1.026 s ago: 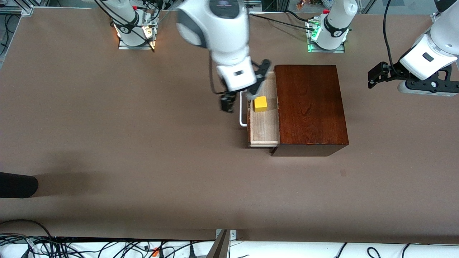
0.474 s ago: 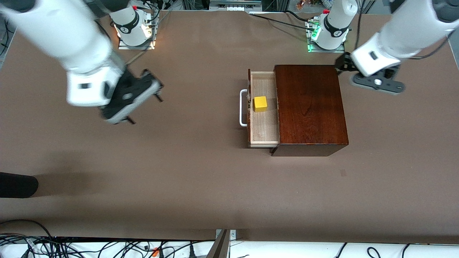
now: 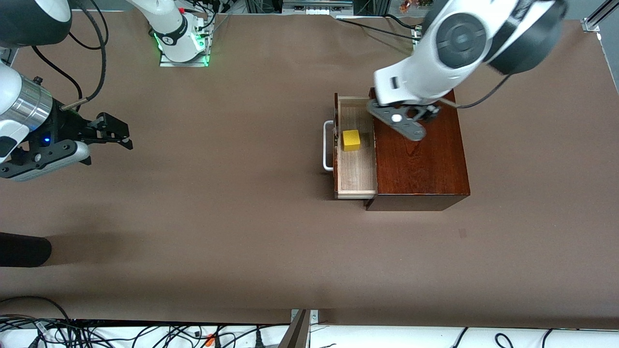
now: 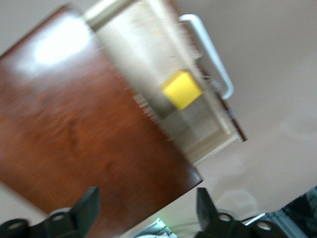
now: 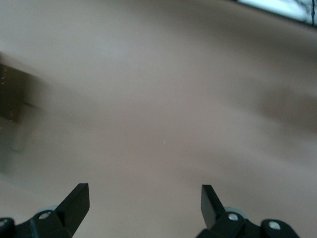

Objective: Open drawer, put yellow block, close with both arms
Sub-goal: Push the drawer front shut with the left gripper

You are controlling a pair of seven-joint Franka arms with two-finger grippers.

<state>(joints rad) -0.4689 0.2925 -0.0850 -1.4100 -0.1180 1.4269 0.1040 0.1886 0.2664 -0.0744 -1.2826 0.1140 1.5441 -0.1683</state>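
The drawer (image 3: pixel 357 171) of the dark reddish-brown wooden box (image 3: pixel 420 159) stands pulled open, its white bar handle (image 3: pixel 328 145) toward the right arm's end of the table. The yellow block (image 3: pixel 351 140) lies inside on the pale wood. My left gripper (image 3: pixel 420 116) hovers over the box top, open and empty. The left wrist view shows its gripper (image 4: pixel 147 208) above the box (image 4: pixel 74 124), with the drawer (image 4: pixel 148 59) and the block (image 4: pixel 182 89) in it. My right gripper (image 3: pixel 126 137) is open and empty over bare table at the right arm's end, as its wrist view (image 5: pixel 143 201) shows.
The arm bases (image 3: pixel 181 41) stand along the table's edge farthest from the front camera. A dark object (image 3: pixel 24 249) lies at the right arm's end, nearer the camera. Cables (image 3: pixel 96 333) run below the near edge.
The right arm has swung away from the drawer to its own end of the table. The left arm has swung in over the box. The block has stayed in the open drawer.
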